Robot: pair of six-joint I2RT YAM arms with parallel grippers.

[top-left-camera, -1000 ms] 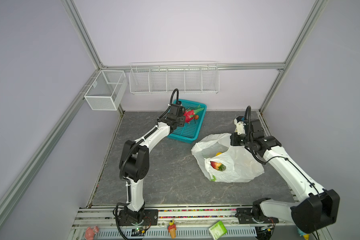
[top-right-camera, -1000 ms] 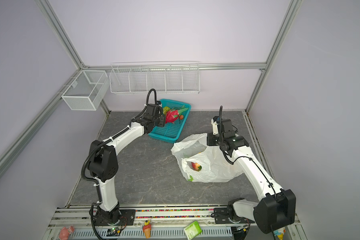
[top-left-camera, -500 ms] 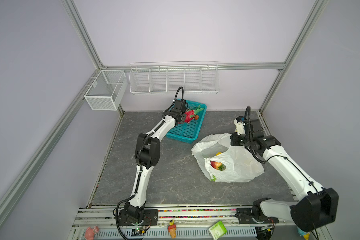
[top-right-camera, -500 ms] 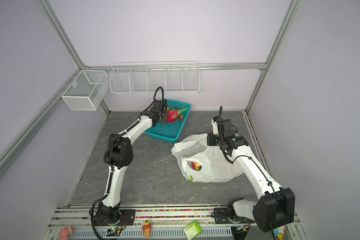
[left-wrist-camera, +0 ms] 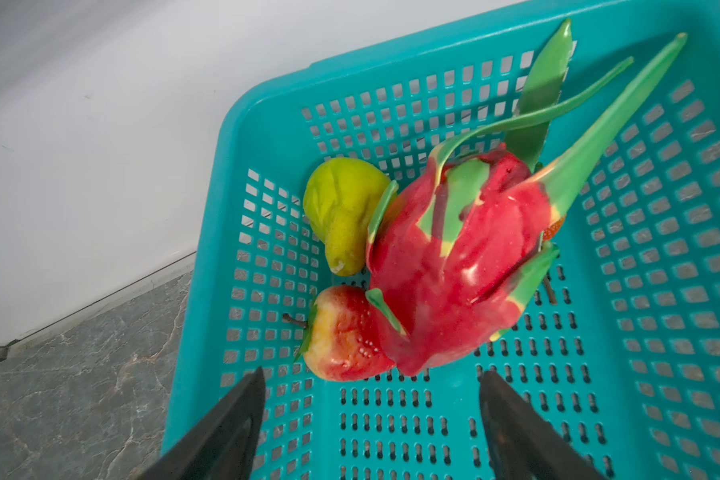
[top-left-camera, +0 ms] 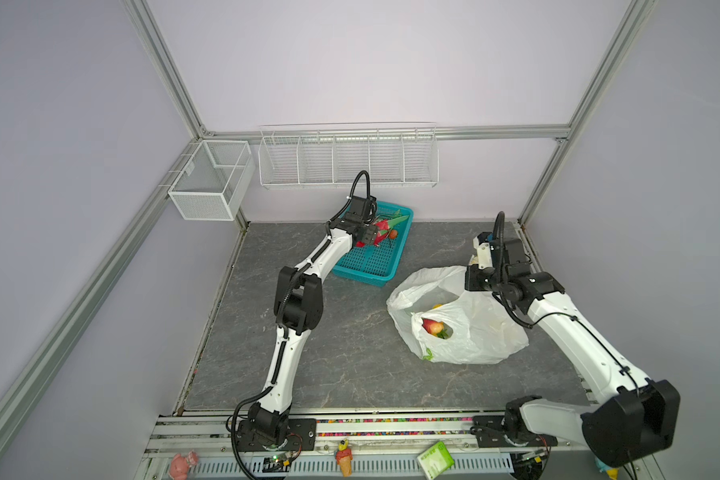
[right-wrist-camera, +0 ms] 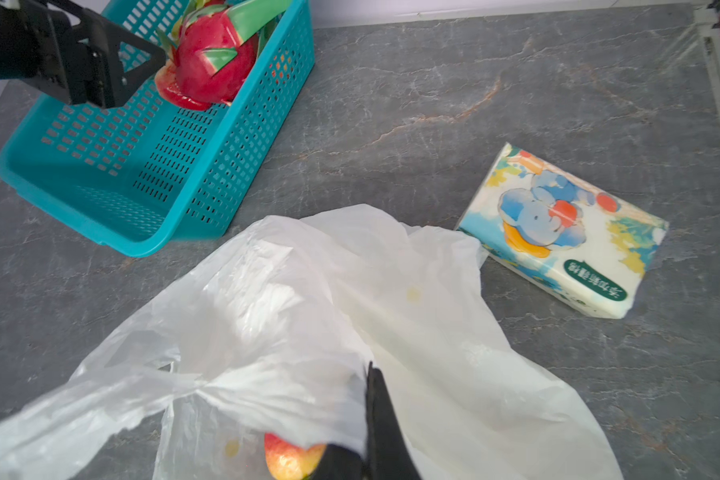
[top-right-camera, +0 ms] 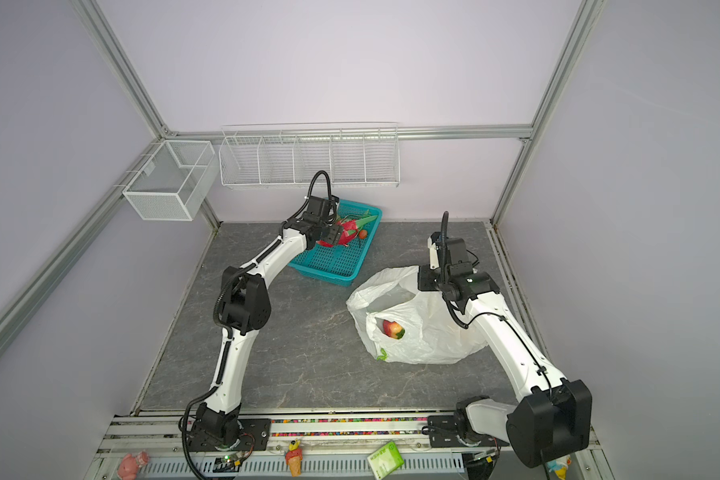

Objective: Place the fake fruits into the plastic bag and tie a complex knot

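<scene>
Glossy plastic dragon fruit (left-wrist-camera: pixel 454 282); smooth plastic basket (left-wrist-camera: pixel 661 353); v. thin crinkly bag (right-wrist-camera: pixel 308 299).

Before you, a teal perforated basket (top-left-camera: pixel 371 264) sits at the back of the grey marbled tabletop (top-left-camera: pixel 350 365), below a white wire rack (top-left-camera: pixel 348 162) hung on the rear wall. A white mesh box (top-left-camera: pixel 208 183) hangs at the left corner. A cartoon-printed tissue packet (right-wrist-camera: pixel 566 232) lies flat on the tabletop. Along your front rail stand a pink figurine (top-left-camera: pixel 178 465), an ice-cream cone figurine (top-left-camera: pixel 344 459) and a green packet (top-left-camera: pixel 435 459).
</scene>
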